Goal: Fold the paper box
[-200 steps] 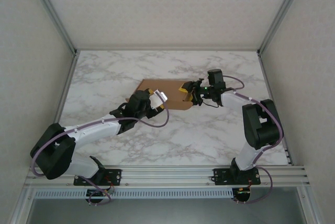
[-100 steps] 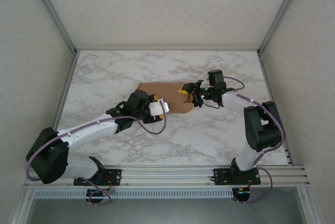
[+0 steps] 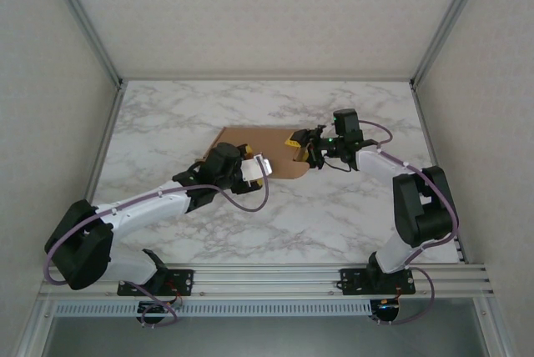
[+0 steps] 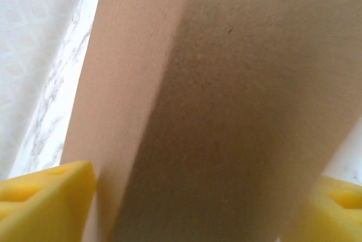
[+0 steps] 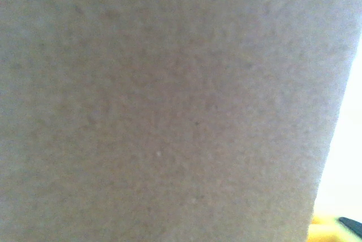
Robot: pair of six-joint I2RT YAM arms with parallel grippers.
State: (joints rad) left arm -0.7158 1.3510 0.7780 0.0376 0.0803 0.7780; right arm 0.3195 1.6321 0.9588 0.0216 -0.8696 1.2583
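We see the paper box held up mid-counter, a bit toward the far edge. Left end effector is at its near edge, released: yellow fingers stand wide, cardboard panel between them. Right end effector is at the box's right edge, cardboard close against its camera; we can't tell if it's grasping.

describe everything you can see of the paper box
The paper box is plain brown matte cardboard, held up above the marble table, around its middle. A crease divides a lighter panel from a shaded one. The left hand is at its near edge, cardboard between its yellow fingers; the right hand meets its right end.
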